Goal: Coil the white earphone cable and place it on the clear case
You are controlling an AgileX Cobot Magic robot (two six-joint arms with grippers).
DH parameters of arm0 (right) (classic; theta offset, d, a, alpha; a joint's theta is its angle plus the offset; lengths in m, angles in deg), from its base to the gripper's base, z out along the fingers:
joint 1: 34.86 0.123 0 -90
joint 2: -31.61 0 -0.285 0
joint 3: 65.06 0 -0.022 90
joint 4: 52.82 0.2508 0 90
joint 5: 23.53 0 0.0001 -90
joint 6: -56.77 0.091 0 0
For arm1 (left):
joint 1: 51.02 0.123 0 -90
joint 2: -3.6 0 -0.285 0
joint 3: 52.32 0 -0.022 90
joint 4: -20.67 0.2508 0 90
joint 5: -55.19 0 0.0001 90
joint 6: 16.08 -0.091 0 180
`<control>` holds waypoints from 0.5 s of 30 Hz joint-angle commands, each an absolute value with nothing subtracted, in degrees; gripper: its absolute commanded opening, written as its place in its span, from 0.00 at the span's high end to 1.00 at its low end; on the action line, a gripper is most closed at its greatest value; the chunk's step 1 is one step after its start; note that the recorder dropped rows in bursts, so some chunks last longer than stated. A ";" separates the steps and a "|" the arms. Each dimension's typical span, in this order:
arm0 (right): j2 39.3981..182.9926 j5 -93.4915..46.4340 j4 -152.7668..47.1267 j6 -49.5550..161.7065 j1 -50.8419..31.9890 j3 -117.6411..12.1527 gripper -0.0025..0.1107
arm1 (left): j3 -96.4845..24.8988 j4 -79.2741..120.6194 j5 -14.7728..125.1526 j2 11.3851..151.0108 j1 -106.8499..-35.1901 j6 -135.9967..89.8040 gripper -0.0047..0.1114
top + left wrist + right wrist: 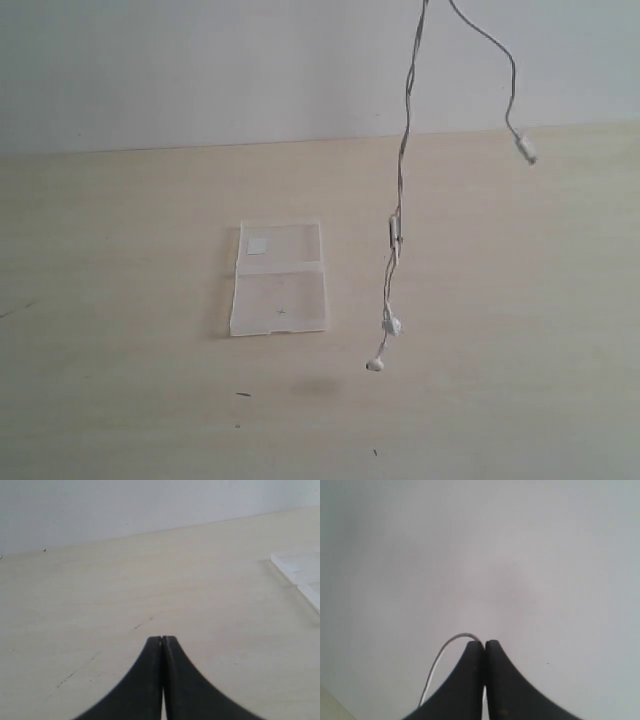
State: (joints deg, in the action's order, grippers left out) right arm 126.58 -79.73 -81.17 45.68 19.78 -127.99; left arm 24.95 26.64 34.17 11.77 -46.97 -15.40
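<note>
Exterior view, from the left: bare table (120, 300), then case (280, 290) lying flat and opened out near the middle, sticker (257, 246) on its far panel. Right of case and apart from it: cable (404, 150) hanging down from beyond the upper edge, not on case; remote (395, 228) partway down the long strand, earbuds (391, 325) dangling at the bottom, plug (526, 148) on a shorter strand farther right.

Left wrist view: left gripper (163, 639) clenched on nothing, low over table, corner of case (300, 572) in sight.

Right wrist view: right gripper (484, 642) pinched tight on cable (445, 652), loop arching out beside one finger, plain wall (520, 555) behind.
</note>
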 commanded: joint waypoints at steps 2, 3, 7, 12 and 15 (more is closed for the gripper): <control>123.72 -81.23 -81.85 46.73 19.81 -128.20 0.98 | 24.90 26.29 34.52 11.39 -47.01 -16.08 0.96; 123.40 -81.79 -81.85 46.73 19.81 -128.20 0.98 | 24.90 27.66 34.52 11.39 -47.01 -17.21 0.96; 122.90 -84.84 -81.85 46.73 19.81 -128.20 0.98 | 24.90 31.59 34.52 11.39 -47.01 -20.17 0.96; 122.80 -85.94 -81.85 46.73 19.81 -128.20 0.98 | 24.90 35.35 40.07 11.39 -47.01 -20.59 0.96; 123.13 -86.56 -81.75 46.73 19.81 -128.20 0.98 | 24.90 28.77 51.60 11.39 -47.01 -15.30 0.96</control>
